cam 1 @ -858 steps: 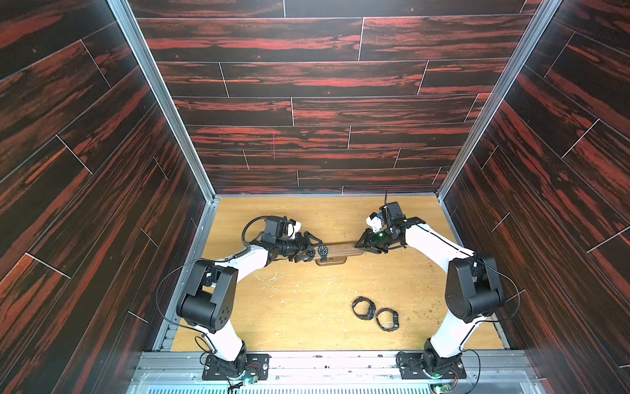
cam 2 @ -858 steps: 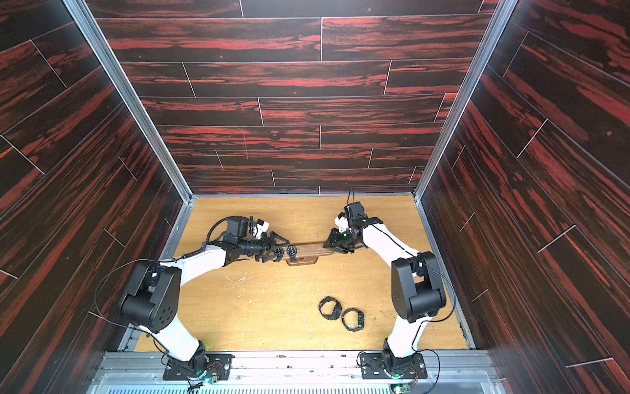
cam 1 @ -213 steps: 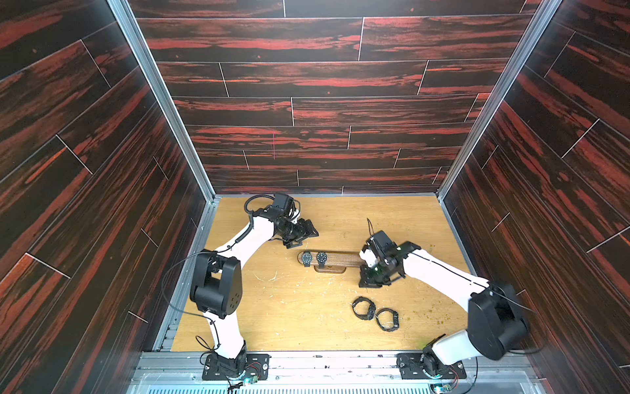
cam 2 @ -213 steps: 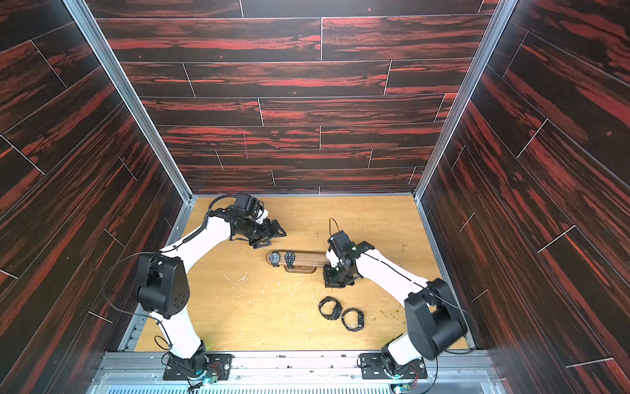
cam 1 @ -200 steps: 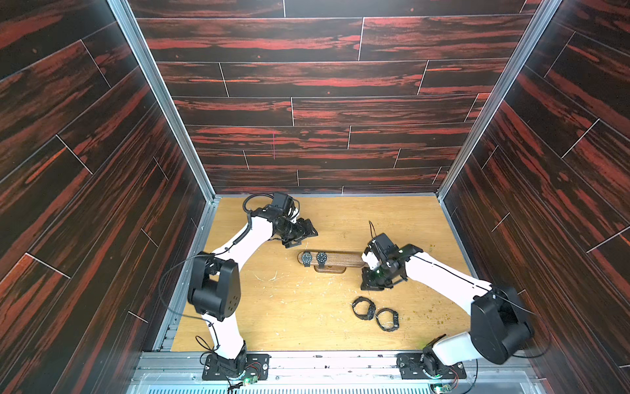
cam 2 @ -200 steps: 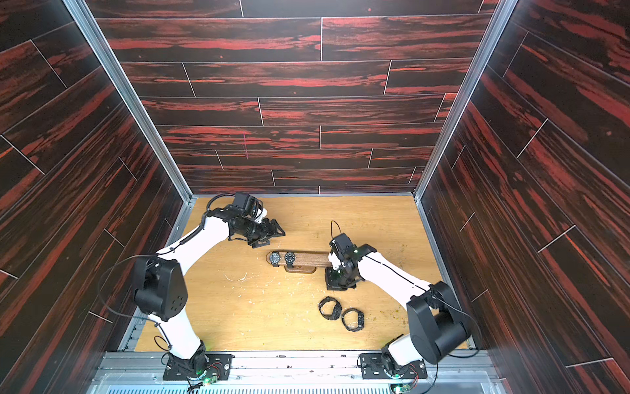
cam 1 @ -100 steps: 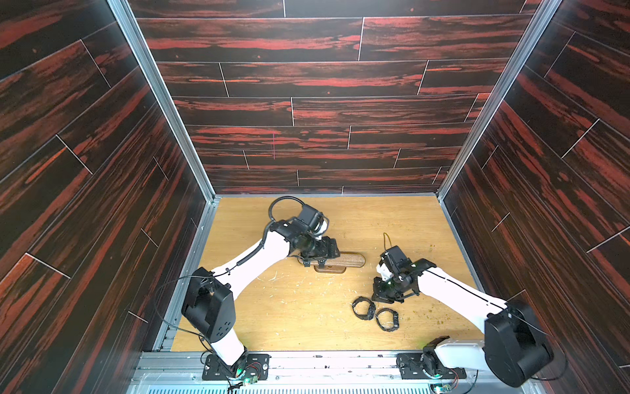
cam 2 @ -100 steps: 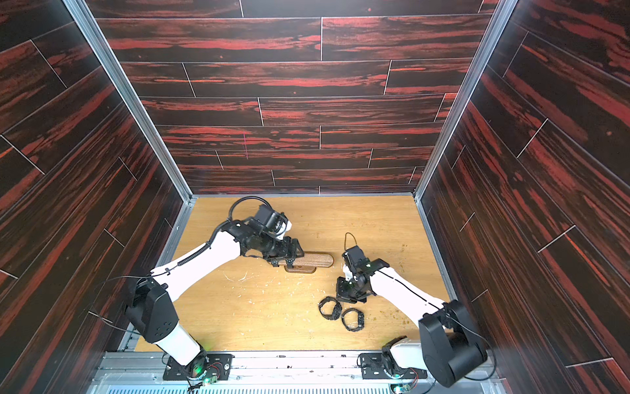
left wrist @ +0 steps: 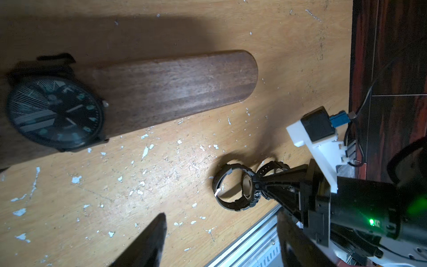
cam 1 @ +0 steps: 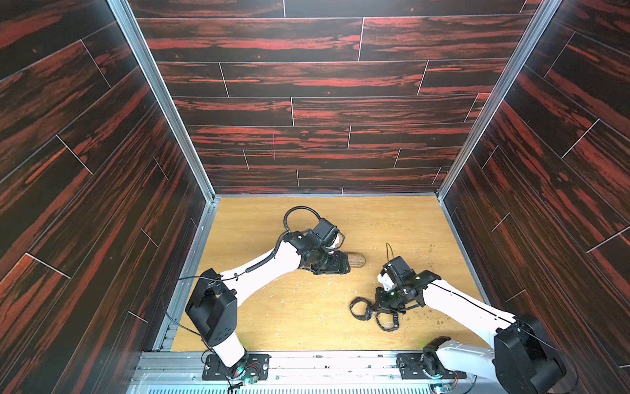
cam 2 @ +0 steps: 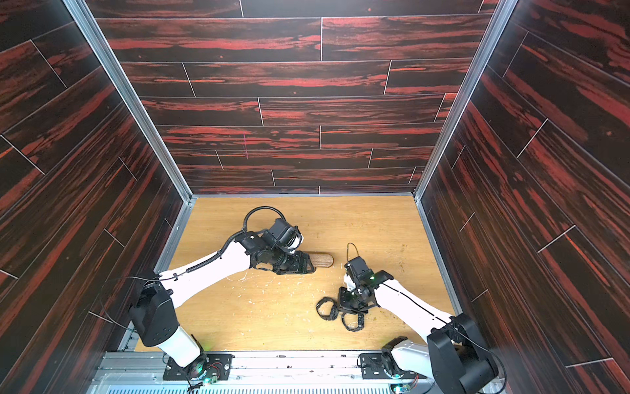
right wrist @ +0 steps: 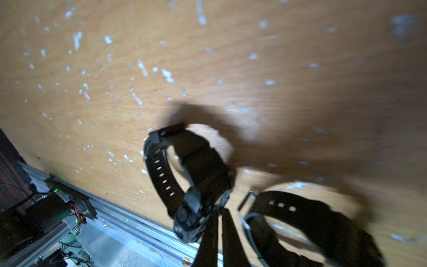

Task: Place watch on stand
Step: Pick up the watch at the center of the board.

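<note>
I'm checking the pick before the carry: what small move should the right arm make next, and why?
Probably a short, straight lift. The right gripper has its jaws nearly shut at one black watch, with the second watch close beside it on the table. Rising first should clear it before heading to the stand.

This is a purpose-built robot test cell, a lab rig and not a home or shop. Three tall walls (cam 1: 306, 102) clad in dark red-streaked wood-grain panels box in the space at 9, 12 and 3 o'clock, joined at the corners by bare aluminium posts (cam 1: 160, 99). The floor is a pale plywood tabletop (cam 1: 306, 317), scuffed and flecked with white chips. Along the 6 o'clock edge runs a metal mounting rail (cam 2: 289, 366) carrying two arm bases with exposed circuit boards, loose cables and small green indicator lights.
</note>
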Tool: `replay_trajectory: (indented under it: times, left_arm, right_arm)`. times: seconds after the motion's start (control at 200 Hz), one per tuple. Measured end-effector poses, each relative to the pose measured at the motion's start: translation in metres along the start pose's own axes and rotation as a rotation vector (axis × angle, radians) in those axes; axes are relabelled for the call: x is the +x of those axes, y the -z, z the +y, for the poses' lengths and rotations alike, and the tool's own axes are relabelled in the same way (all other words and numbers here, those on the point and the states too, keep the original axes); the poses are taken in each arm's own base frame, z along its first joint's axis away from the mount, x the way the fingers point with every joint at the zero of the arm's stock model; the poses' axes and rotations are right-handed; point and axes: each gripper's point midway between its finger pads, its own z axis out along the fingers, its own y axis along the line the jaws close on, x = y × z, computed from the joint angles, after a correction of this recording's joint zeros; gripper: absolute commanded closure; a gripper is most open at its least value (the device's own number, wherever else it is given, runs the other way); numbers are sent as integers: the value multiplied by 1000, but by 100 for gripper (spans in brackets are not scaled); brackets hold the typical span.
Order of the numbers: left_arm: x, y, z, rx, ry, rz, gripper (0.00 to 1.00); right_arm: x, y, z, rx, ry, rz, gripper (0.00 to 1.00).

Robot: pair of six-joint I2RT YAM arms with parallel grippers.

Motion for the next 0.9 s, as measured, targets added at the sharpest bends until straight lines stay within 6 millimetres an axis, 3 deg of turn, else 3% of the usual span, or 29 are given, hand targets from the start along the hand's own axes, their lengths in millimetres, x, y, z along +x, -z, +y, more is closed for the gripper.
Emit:
replay_trajectory:
  times: [0.23, 0.491, 0.666, 0.902]
  left_arm:
    - [10, -8, 11, -33, 23, 17, 24]
    - [15, 3, 16, -43, 25, -7, 24]
    - [25, 6, 19, -63, 21, -7, 24]
    - [50, -6, 10, -110, -19, 24, 26]
  right_arm:
    - [7, -20, 35, -37, 81, 47, 90]
    - [0, -20, 58, -121, 97, 21, 90]
    - [0, -13, 59, -154, 90, -1, 91]
    - [8, -18, 28, -118, 0, 15, 91]
